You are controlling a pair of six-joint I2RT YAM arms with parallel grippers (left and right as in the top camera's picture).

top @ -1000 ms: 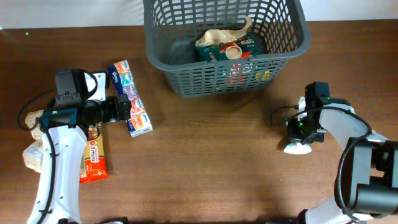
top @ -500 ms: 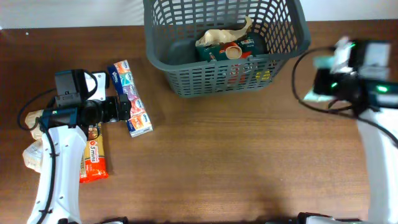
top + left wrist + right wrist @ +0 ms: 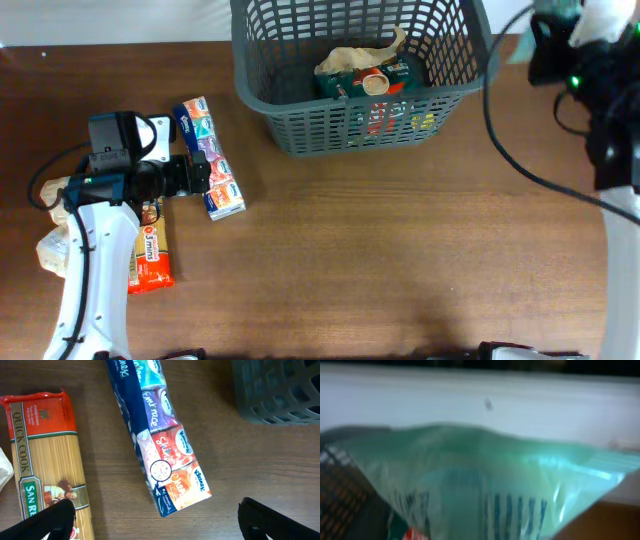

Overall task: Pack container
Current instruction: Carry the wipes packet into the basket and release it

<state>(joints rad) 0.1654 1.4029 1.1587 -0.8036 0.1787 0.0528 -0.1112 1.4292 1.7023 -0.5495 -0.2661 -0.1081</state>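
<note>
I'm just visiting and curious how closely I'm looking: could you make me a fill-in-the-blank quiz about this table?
The spaghetti packet reads QUICK ___.
The green bag hangs from the ___ claw.
The Kleenex pack lies on the ___, not in the grey basket.
The left claw above it is ___.
Missing words: COOK; right; table; open.
</note>
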